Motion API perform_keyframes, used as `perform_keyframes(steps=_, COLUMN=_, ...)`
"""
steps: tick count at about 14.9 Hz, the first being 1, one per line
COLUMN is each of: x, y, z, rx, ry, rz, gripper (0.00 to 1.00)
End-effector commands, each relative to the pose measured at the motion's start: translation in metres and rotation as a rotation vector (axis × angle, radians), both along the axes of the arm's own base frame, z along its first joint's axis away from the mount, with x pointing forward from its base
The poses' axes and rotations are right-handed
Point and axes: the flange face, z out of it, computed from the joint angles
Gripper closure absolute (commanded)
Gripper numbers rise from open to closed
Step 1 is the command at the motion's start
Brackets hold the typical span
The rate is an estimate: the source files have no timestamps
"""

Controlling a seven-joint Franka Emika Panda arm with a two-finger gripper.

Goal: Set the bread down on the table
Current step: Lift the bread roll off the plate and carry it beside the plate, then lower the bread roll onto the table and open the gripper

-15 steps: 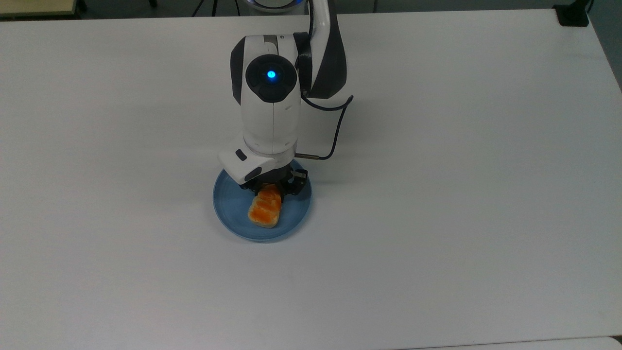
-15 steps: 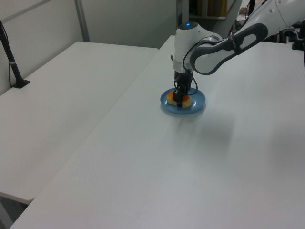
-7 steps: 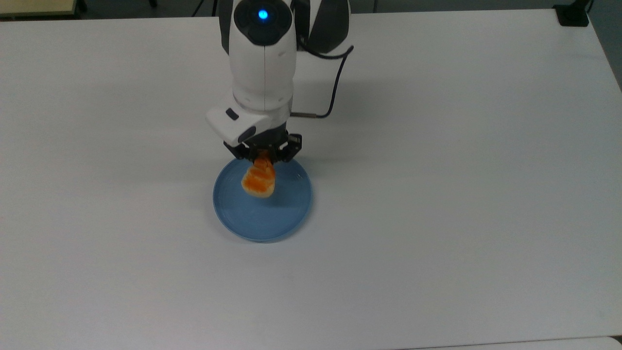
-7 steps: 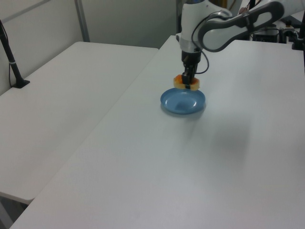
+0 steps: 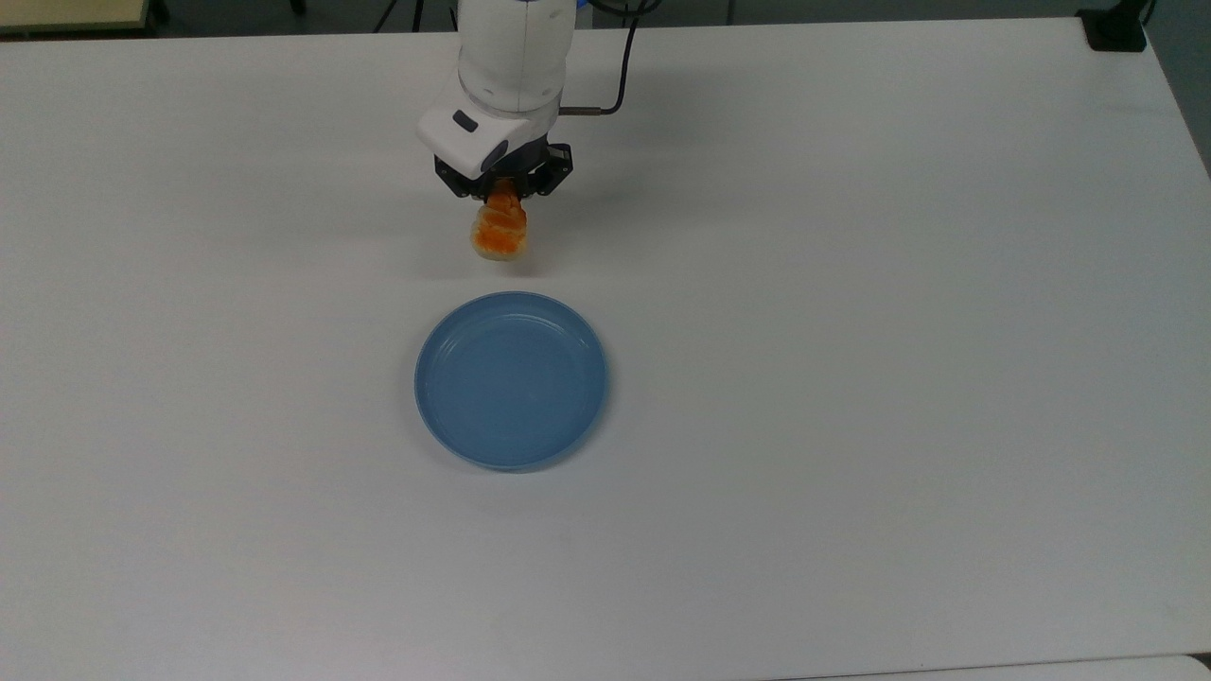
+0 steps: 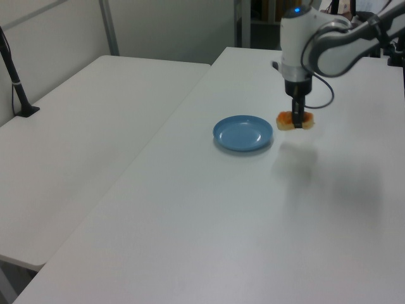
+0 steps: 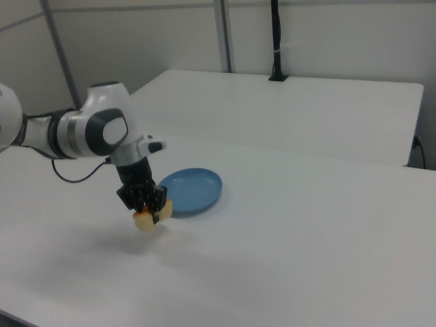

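The bread [image 5: 500,232], an orange-topped roll with pale sides, hangs in the air with my gripper [image 5: 504,192] shut around its middle. It is off the blue plate [image 5: 511,379] and above the white table [image 5: 851,284], toward the top view's upper edge. In the left view the bread [image 6: 294,121] hangs to the right of the plate [image 6: 243,133], with a soft shadow on the table below it. In the right view the bread [image 7: 151,216] hangs under the gripper [image 7: 146,201], left of the plate [image 7: 189,189].
The blue plate lies bare at the table's middle. A second white table [image 6: 82,120] stands alongside at the left view's left, with a black pole [image 6: 14,79] on it. A black object [image 5: 1114,28] sits at the table's far right corner in the top view.
The gripper has lifted the bread off the plate and carried it toward the top view's upper edge, past the plate's rim. The plate stayed in place.
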Motion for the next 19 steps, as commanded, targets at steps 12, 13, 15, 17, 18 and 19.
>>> perform_keyframes(steps=12, x=0.005, y=0.011, z=0.006, rx=-0.052, ry=0.062, rz=-0.008, gripper=0.0)
perform_keyframes(steps=13, x=0.011, y=0.022, z=0.021, rx=-0.044, ry=0.053, rz=-0.021, gripper=0.0)
perform_keyframes(steps=15, x=0.021, y=0.039, z=0.05, rx=-0.008, ry=0.033, rz=-0.042, gripper=0.0)
perform_keyframes(steps=17, x=0.03, y=0.045, z=0.086, rx=0.032, ry=0.014, rz=-0.065, gripper=0.0)
perform_keyframes(steps=18, x=0.034, y=0.048, z=0.105, rx=0.053, ry=0.005, rz=-0.083, gripper=0.0)
perform_keyframes(steps=19, x=0.037, y=0.049, z=0.125, rx=0.073, ry=-0.005, rz=-0.104, gripper=0.0)
